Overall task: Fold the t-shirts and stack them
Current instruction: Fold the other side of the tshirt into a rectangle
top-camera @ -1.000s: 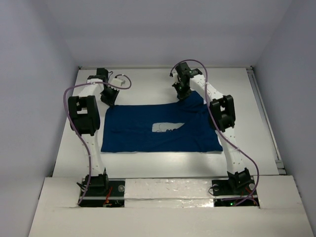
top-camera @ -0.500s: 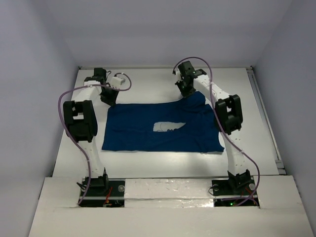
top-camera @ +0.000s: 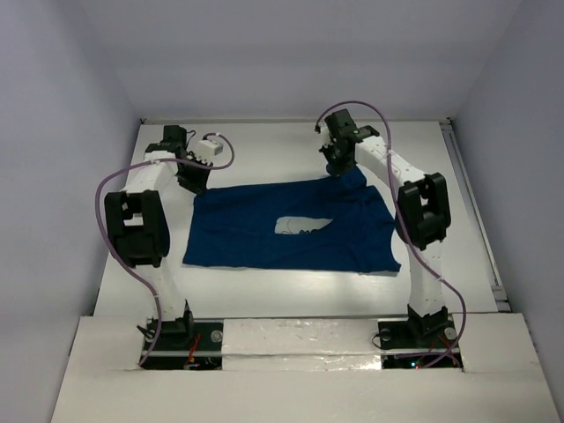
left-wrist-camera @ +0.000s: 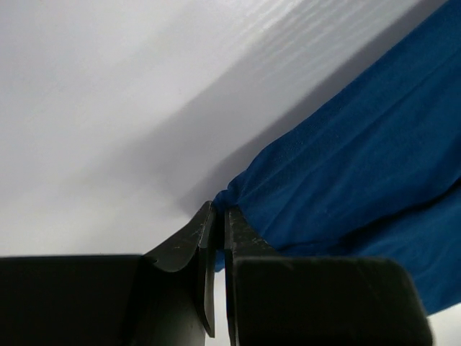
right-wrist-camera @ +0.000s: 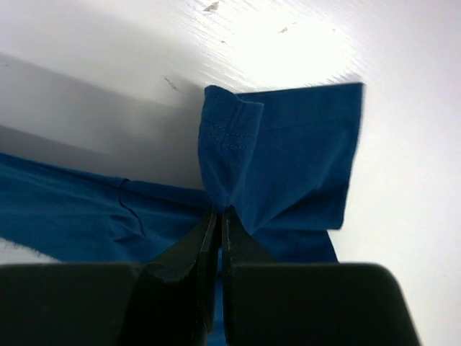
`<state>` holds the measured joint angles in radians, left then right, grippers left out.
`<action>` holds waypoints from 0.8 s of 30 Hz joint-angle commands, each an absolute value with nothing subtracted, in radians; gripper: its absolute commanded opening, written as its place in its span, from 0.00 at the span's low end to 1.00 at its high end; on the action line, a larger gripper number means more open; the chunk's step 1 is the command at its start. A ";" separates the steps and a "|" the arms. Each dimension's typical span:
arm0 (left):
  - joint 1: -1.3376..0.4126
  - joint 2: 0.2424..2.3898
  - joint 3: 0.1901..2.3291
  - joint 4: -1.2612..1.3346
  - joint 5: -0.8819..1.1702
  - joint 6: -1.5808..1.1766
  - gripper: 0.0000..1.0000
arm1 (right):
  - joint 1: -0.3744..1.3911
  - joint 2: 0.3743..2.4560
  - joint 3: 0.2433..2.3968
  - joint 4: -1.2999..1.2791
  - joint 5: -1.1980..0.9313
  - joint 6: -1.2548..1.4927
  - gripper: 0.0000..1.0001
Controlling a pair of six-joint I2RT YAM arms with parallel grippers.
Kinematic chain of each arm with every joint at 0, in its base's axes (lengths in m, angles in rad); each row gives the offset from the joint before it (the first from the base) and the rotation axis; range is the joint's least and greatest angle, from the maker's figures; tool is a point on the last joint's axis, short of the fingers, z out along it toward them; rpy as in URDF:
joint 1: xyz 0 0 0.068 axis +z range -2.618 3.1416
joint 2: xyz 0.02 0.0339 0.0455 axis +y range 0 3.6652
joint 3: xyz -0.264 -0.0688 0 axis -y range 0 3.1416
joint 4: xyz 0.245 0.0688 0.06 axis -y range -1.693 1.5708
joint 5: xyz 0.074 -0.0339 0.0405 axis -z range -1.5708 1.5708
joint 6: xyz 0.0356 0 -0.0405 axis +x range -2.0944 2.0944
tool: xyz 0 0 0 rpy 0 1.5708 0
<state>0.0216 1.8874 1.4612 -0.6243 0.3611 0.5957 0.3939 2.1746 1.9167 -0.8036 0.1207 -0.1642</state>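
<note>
A dark navy blue t-shirt [top-camera: 282, 231] lies spread across the middle of the white table, its whitish print [top-camera: 300, 226] facing up. My left gripper [top-camera: 196, 181] is at the shirt's far left corner, shut on the cloth there [left-wrist-camera: 238, 198]. Over at the far right corner my right gripper [top-camera: 337, 166] is shut on a pinch of fabric next to a sleeve [right-wrist-camera: 288, 144]. Both held corners are lifted a little off the table, and the near hem lies flat.
White table [top-camera: 264, 150] with walls close on the left, right and back. A rail runs along the right edge [top-camera: 476, 211]. The arm bases [top-camera: 176, 330] stand at the near edge behind a white ledge.
Both grippers have moved up from the table, lifting the shirt's far edge with them. The elbows have swung outward. Both stay shut.
</note>
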 commanded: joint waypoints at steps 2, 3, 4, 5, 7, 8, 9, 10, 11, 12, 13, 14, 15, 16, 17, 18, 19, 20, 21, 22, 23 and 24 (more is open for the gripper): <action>0.028 1.776 1.402 -0.630 0.380 0.621 0.00 | 0.399 2.040 1.838 -0.732 0.183 -0.175 0.00; 0.028 1.766 1.393 -0.630 0.379 0.624 0.00 | 0.399 2.030 1.829 -0.729 0.184 -0.175 0.00; 0.028 1.750 1.385 -0.629 0.377 0.627 0.00 | 0.408 2.023 1.821 -0.730 0.183 -0.173 0.00; 0.028 1.743 1.378 -0.629 0.376 0.630 0.00 | 0.408 2.007 1.813 -0.730 0.183 -0.173 0.00; 0.028 1.723 1.352 -0.623 0.371 0.632 0.00 | 0.417 1.991 1.787 -0.727 0.179 -0.173 0.00; 0.028 1.715 1.344 -0.621 0.368 0.635 0.00 | 0.429 1.984 1.781 -0.727 0.178 -0.175 0.00; 0.028 1.710 1.329 -0.618 0.367 0.637 0.00 | 0.430 1.971 1.773 -0.727 0.179 -0.175 0.00; 0.028 1.698 1.321 -0.614 0.367 0.637 0.00 | 0.440 1.967 1.761 -0.733 0.183 -0.176 0.00; 0.028 1.694 1.313 -0.612 0.365 0.638 0.00 | 0.452 1.962 1.755 -0.738 0.186 -0.178 0.00; 0.028 1.689 1.298 -0.609 0.365 0.638 0.00 | 0.453 1.953 1.749 -0.742 0.184 -0.181 0.00; 0.028 1.680 1.292 -0.606 0.364 0.638 0.00 | 0.465 1.948 1.740 -0.749 0.183 -0.184 0.00; 0.028 1.674 1.284 -0.603 0.364 0.640 0.00 | 0.465 1.944 1.720 -0.750 0.190 -0.186 0.00; 0.028 1.669 1.272 -0.595 0.356 0.641 0.00 | 0.474 1.939 1.710 -0.753 0.190 -0.187 0.00; 0.028 1.661 1.266 -0.592 0.354 0.641 0.00 | 0.474 1.931 1.701 -0.765 0.186 -0.190 0.00; 0.028 1.658 1.259 -0.591 0.353 0.641 0.00 | 0.485 1.925 1.688 -0.770 0.190 -0.190 0.00; 0.028 1.655 1.255 -0.581 0.350 0.641 0.00 | 0.485 1.919 1.678 -0.773 0.192 -0.192 0.00; 0.028 1.648 1.244 -0.575 0.347 0.640 0.00 | 0.485 1.905 1.671 -0.781 0.193 -0.192 0.00; 0.028 1.643 1.238 -0.571 0.344 0.640 0.00 | 0.494 1.898 1.660 -0.787 0.202 -0.192 0.00; 0.028 1.640 1.233 -0.558 0.342 0.638 0.00 | 0.494 1.888 1.652 -0.791 0.207 -0.192 0.00; 0.028 1.632 1.221 -0.549 0.341 0.637 0.00 | 0.494 1.878 1.643 -0.795 0.210 -0.192 0.00; 0.028 1.629 1.213 -0.540 0.341 0.635 0.00 | 0.494 1.853 1.635 -0.798 0.219 -0.190 0.00; 0.028 1.628 1.204 -0.516 0.334 0.631 0.00 | 0.503 1.844 1.620 -0.801 0.222 -0.189 0.00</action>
<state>0.0216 1.6833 1.2285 -0.5625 0.3473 0.6243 0.4873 1.9396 1.6375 -0.7883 0.1829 -0.1844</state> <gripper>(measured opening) 0.022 0.066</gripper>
